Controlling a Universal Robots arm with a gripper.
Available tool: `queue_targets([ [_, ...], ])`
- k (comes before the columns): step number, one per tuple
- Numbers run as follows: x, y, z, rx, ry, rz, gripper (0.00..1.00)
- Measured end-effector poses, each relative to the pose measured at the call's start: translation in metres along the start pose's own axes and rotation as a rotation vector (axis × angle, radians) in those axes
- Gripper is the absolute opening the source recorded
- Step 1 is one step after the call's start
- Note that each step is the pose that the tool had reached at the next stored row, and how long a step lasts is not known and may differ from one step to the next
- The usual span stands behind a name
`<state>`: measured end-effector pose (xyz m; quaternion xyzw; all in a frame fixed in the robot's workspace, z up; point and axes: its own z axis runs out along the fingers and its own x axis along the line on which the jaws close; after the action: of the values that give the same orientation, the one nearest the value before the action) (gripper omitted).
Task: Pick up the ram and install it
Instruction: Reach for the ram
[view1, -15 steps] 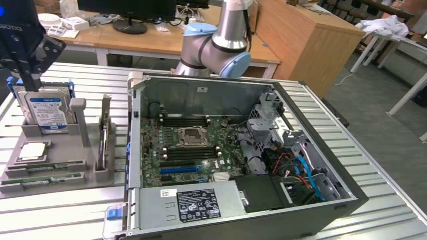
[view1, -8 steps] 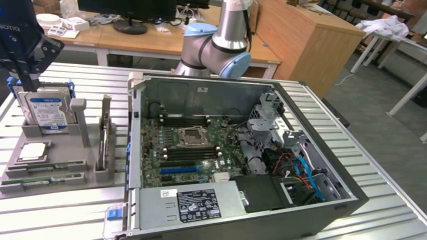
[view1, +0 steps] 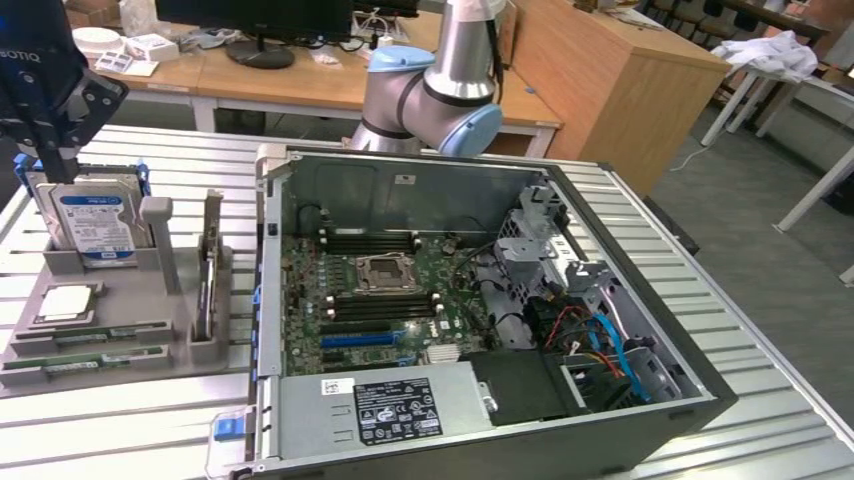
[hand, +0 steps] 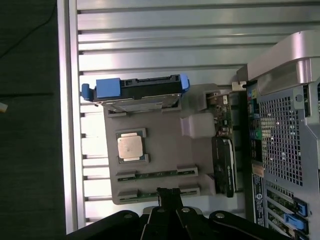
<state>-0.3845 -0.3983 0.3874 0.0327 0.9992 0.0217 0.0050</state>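
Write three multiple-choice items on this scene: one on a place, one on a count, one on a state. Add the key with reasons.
1. Where do the green memory sticks lie?
A) in the grey tray
B) on the bare table
C) on top of the hard drive

2. How many green memory sticks are there?
A) one
B) two
C) four

3. How is the computer case?
A) closed
B) open, with the motherboard showing
C) open but hollow, with nothing inside

Key:
1 A: they sit in slots of the tray, beside the processor chip.
2 B: two lie side by side, parallel.
3 B: the board and its cables are in plain sight.
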Motion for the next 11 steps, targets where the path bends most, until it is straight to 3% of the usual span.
queue_targets([
  [11, 0.0, -0.0024, -0.0001, -0.0003, 0.0008, -0.018, 0.11],
])
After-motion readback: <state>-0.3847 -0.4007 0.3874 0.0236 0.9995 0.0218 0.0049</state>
